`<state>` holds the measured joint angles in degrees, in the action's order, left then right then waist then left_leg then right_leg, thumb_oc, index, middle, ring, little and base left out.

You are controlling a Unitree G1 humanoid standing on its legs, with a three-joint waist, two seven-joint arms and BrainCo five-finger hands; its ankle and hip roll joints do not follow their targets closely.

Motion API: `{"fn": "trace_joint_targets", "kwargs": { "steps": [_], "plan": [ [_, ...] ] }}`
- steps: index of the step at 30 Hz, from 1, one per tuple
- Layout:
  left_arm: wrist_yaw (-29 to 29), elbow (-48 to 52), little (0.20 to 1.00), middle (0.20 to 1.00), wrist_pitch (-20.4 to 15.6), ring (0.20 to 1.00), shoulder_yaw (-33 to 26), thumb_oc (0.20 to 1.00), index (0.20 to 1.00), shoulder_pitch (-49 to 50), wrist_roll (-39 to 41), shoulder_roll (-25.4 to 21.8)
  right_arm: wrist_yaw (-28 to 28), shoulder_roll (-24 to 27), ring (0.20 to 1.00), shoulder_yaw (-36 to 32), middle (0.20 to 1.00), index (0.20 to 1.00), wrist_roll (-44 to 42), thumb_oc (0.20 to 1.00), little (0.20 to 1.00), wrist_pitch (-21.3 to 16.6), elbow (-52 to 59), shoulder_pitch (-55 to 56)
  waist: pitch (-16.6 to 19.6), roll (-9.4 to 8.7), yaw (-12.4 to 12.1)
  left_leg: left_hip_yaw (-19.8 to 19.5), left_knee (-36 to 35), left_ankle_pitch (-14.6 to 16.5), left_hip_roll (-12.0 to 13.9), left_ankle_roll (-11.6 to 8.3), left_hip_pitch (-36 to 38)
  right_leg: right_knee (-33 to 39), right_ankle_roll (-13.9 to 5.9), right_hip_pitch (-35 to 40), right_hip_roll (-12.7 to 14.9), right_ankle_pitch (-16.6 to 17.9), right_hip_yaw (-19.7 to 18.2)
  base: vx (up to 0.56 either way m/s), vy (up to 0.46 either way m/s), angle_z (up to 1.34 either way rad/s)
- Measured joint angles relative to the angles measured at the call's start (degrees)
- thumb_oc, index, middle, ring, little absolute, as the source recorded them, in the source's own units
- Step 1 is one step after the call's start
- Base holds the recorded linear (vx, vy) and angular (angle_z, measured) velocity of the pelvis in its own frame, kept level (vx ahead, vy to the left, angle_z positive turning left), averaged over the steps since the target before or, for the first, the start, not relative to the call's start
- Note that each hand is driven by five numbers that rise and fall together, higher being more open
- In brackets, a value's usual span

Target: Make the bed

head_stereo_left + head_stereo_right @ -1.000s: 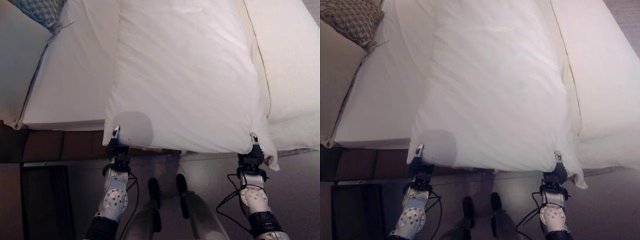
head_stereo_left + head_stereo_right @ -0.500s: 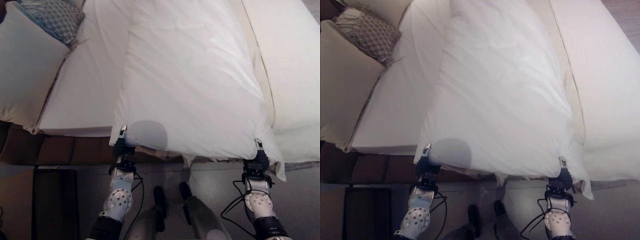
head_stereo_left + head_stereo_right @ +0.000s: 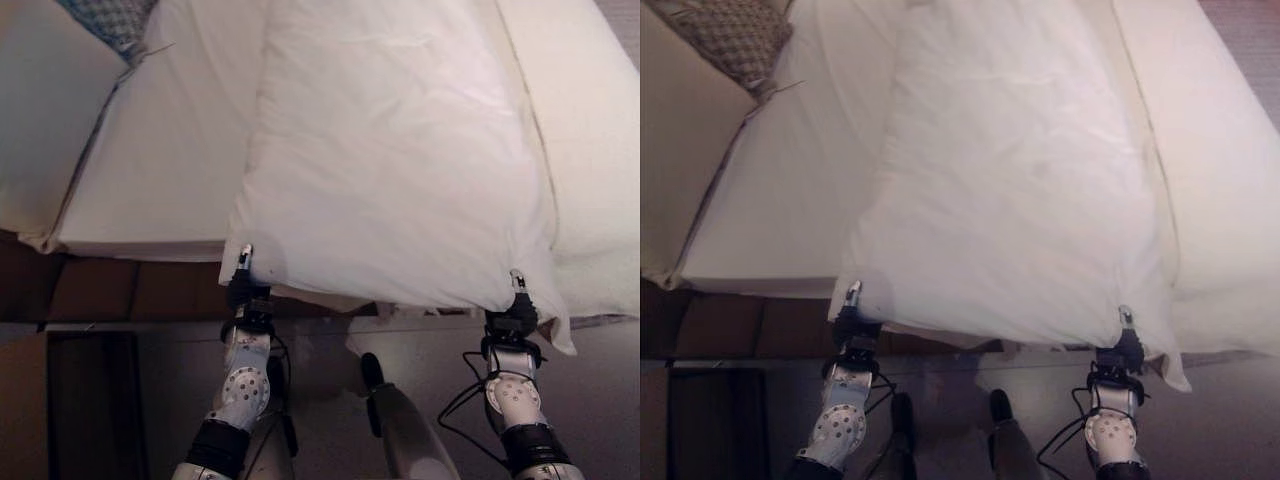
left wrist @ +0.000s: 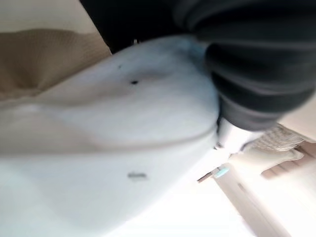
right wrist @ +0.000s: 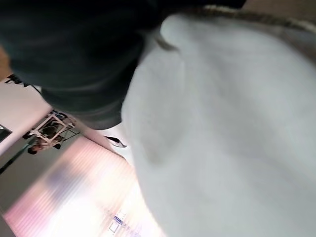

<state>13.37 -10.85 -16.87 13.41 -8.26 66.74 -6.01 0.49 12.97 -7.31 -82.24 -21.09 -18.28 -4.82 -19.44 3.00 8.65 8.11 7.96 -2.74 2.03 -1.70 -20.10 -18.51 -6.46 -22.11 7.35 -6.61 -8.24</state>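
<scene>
I've got the white duvet (image 3: 390, 160) by its near edge, one corner per hand. Left hand (image 3: 243, 290) pinches the left corner, right hand (image 3: 514, 315) pinches the right corner; in both eye views a silver-tipped finger sticks up over the hem w/ the cloth bunched round it. Wrist views are mostly pale fabric pressed vs. the dark cover, so the grip itself I read from the head views.

Duvet runs away from me up the middle of the bed (image 3: 160, 170), near hem lifted off the bed's edge and hanging over the floor. To the left bare sheet shows, w/ a big pale pillow (image 3: 40, 110) and a patterned cushion (image 3: 110, 18) at the far left corner. To the right a cream blanket (image 3: 600, 130) lies alongside.

Progress, as I judge it: early-mid. Duvet is on the bed but sits as a narrow strip, prob. folded, not spread. Left to do: pull it square, lay hem down, smooth, sort pillows.

Vs. half a sec ago: whole view has shifted, so camera moved; the pillow and cushion sit further out of frame. My grip on both corners is unchanged; hem looks about the same height.
</scene>
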Motion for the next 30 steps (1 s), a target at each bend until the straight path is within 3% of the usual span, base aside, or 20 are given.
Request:
{"fn": "trace_joint_targets", "kwargs": {
  "steps": [1, 3, 4, 5, 7, 8, 9, 10, 11, 13, 18, 22, 30],
  "plan": [
    [-0.09, 0.27, 0.2, 0.2, 0.05, 0.2, -0.32, 0.2, 0.2, 0.84, 0.01, -1.09, 0.13, -1.7, 0.2, 0.36, 0.2, 0.2, 0.09, 0.2, 0.2, 0.14, -0.61, -1.14, 0.17, -0.74, -1.25, 2.7, 0.84, 1.29, -1.95, 1.71, 0.54, 2.01, -2.23, 0.65, 2.55, 1.09, 0.0, 0.02, 0.372, -0.9],
    [-0.12, 0.71, 0.2, 0.2, 0.06, 0.2, -1.26, 0.2, 0.2, 0.84, 0.0, -1.75, 0.19, -2.32, 0.2, 1.06, 0.2, 0.2, 0.12, 0.2, 0.2, 0.37, -0.88, -2.57, 0.15, -0.57, -2.3, 4.4, 0.77, 1.84, -2.61, 2.82, 0.45, 4.61, -1.87, 0.18, 4.68, 3.82, 2.62, -0.01, 0.251, -0.81],
    [-0.19, 0.7, 0.2, 0.2, 0.15, 0.2, -1.87, 0.2, 0.2, 0.58, -0.09, -2.08, 0.38, -2.45, 0.2, 1.24, 0.2, 0.2, 0.17, 0.2, 0.2, 1.25, -1.26, -2.58, 0.13, -0.49, -2.3, 3.43, 0.92, 2.22, -4.12, 3.6, 0.16, 5.95, -3.12, 1.0, 5.09, 4.73, 4.06, -0.03, 0.219, -0.29],
    [-0.4, 0.72, 0.2, 0.2, 0.34, 0.2, -2.39, 0.2, 0.2, 0.57, -0.15, -2.23, 0.34, -2.96, 0.2, 1.49, 0.2, 0.2, 0.15, 0.2, 0.2, 1.45, -1.95, -2.72, 0.14, -0.5, -1.66, 1.11, 0.92, 2.02, -4.84, 3.86, 0.13, 6.11, -2.72, 1.68, 5.39, 5.07, 4.25, -0.02, 0.131, 0.08],
    [-0.49, 0.6, 0.2, 0.2, 0.9, 0.2, -2.13, 0.2, 0.2, 0.34, -0.21, -1.92, 0.41, -3.22, 0.2, 1.46, 0.2, 0.2, 0.18, 0.2, 0.2, 1.44, -1.99, -1.94, 0.13, -0.61, -0.98, 0.6, 0.67, 1.95, -5.42, 4.35, 0.3, 5.55, -2.74, 1.64, 4.81, 5.25, 4.31, -0.01, 0.097, 0.16],
    [-0.58, 0.6, 0.2, 0.2, 0.99, 0.2, -3.24, 0.2, 0.2, 0.23, -0.35, -2.28, 0.43, -3.32, 0.2, 1.93, 0.2, 0.2, 0.3, 0.2, 0.2, 1.65, -2.26, -2.38, 0.03, -0.46, -1.72, -1.96, -1.79, 0.42, -4.26, 3.8, 0.95, 1.3, -3.44, -1.38, 1.47, 0.87, 2.11, 0.01, 0.079, -0.01],
    [-0.55, 0.61, 0.2, 0.2, 1.04, 0.2, -3.26, 0.2, 0.2, 0.45, -0.35, -2.52, 0.47, -3.3, 0.2, 2.05, 0.2, 0.2, 0.4, 0.2, 0.2, 1.65, -2.22, -2.36, 0.11, -0.6, -1.54, -2.28, -2.48, 0.06, -4.31, 3.75, 1.13, 2.49, -2.84, -1.52, -0.71, 0.78, 2.51, 0.01, 0.045, 0.1],
    [-0.32, 0.32, 0.2, 0.2, 1.19, 0.2, -3.65, 0.2, 0.2, 0.41, -0.5, -2.44, 0.49, -3.09, 0.2, 2.2, 0.2, 0.2, 0.61, 0.2, 0.2, 1.54, -2.47, -2.28, 0.12, -0.65, -0.93, -3.42, -3.29, -0.59, -4.35, 3.15, 1.37, 1.82, 0.45, -2.19, -4.86, 1.02, -1.58, 0.02, -0.047, 0.38],
    [-0.2, 0.31, 0.2, 0.2, 1.18, 0.2, -3.68, 0.2, 0.2, 0.48, -0.53, -2.15, 0.47, -2.97, 0.2, 2.21, 0.2, 0.2, 0.61, 0.2, 0.2, 1.51, -2.61, -2.15, 0.05, -0.53, 0.04, -3.69, -3.25, -0.67, -4.48, 3.11, 1.39, 1.07, 3.55, -1.86, -6.02, 1.33, -2.67, 0.0, -0.111, 0.27],
    [0.21, 0.79, 0.2, 0.2, 1.16, 0.2, -3.91, 0.2, 0.2, 1.32, -0.66, -1.7, 0.38, -2.8, 0.2, 2.56, 0.2, 0.2, 0.62, 0.2, 0.2, 1.54, -3.14, -2.29, 0.06, -0.3, -0.42, -1.37, -3.31, -0.8, -3.25, 2.55, 1.53, 0.98, 4.38, -2.14, -6.31, 2.33, -0.22, 0.0, -0.122, -0.08],
    [2.56, 0.95, 0.2, 0.2, 0.94, 0.2, -5.65, 0.2, 0.2, 0.07, -0.63, 0.39, -2.74, -0.28, 0.2, 3.74, 0.2, 0.2, 3.89, 0.2, 0.2, 2.01, -3.38, -3.35, 0.13, -0.25, -0.14, -0.37, -3.62, -1.36, -0.99, 0.98, 1.59, 0.91, 4.52, -1.94, -7.9, 2.34, 2.64, 0.01, -0.135, 0.06],
    [5.15, 1.67, 0.2, 0.2, 0.88, 0.2, -5.9, 0.2, 0.2, -2.56, -0.52, 0.09, -6.4, 2.04, 0.2, 4.57, 0.2, 0.2, 6.4, 0.2, 0.2, 2.46, -1.67, -5.61, 0.23, -0.17, -0.3, -0.46, -4.58, -1.98, -0.21, 0.19, 1.59, 0.81, 5.83, -2.23, -8.54, 2.55, 3.16, 0.01, -0.058, 0.06],
    [7.46, 6.81, 0.2, 0.2, 0.15, 0.2, -6.17, 0.2, 0.2, -11.11, -0.45, -3.18, -10.65, 10.96, 0.2, 6.7, 0.2, 0.2, 11.56, 0.2, 0.2, 2.19, 12.81, -9.02, 1.45, 0.9, -0.2, -0.42, -5.59, -3.58, -0.23, 0.14, -0.31, 0.57, 7.34, -4.54, -8.5, 3.58, 3.75, 0.0, 0.003, 0.01]
  ]
}}
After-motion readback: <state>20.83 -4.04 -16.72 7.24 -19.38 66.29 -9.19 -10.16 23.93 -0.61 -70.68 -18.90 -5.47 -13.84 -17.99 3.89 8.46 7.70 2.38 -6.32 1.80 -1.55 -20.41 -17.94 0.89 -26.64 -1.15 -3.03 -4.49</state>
